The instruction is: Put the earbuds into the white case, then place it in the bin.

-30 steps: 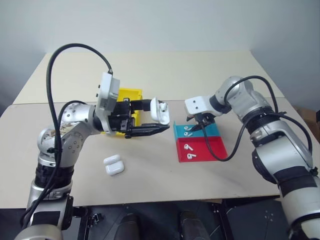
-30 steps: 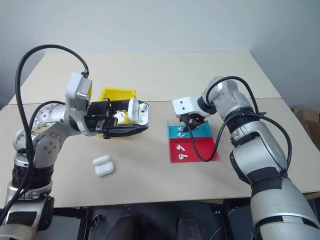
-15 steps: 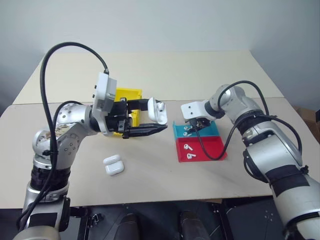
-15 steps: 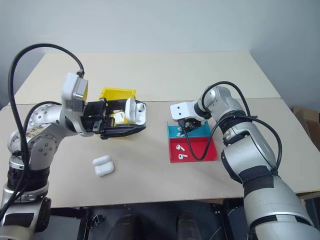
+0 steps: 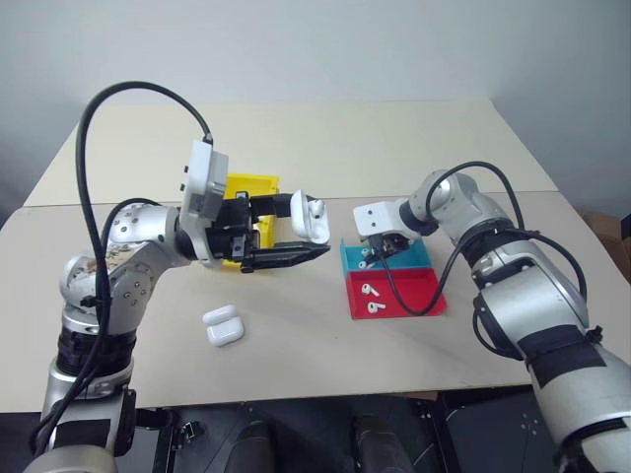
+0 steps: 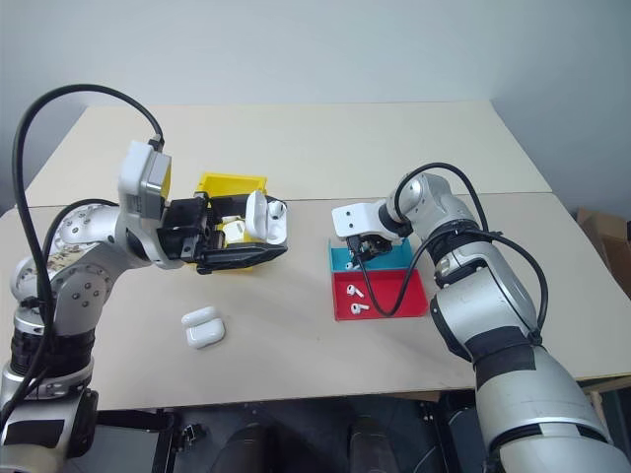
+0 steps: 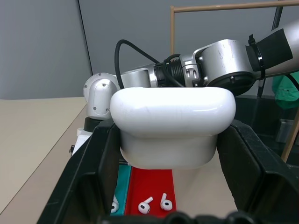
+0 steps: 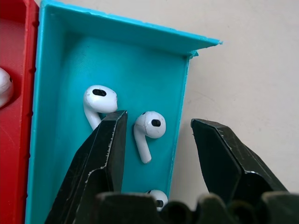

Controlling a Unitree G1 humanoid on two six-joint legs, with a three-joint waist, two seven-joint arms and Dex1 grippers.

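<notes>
**Left pincer holding case; right pincer parted over blue tray**

The left gripper (image 5: 296, 229) is clamped on a small glossy white rounded earbud case (image 5: 314, 219), lid raised, held above the beige desk (image 5: 296, 345) just in front of the yellow plastic bin (image 5: 248, 187). The right gripper (image 8: 159, 140) stands part open, holding nothing, its fingers straddling one tiny white earbud (image 8: 148, 128) and the wall of the shallow blue tray (image 8: 117, 28). The shallow red tray (image 5: 414, 291) adjoins it, towards the desk's near edge. Two closed white cases (image 5: 224, 325) lie near the left front edge

Soft, even overhead light, faint shadows, sharp head views; near claw fingers slightly blurred.
</notes>
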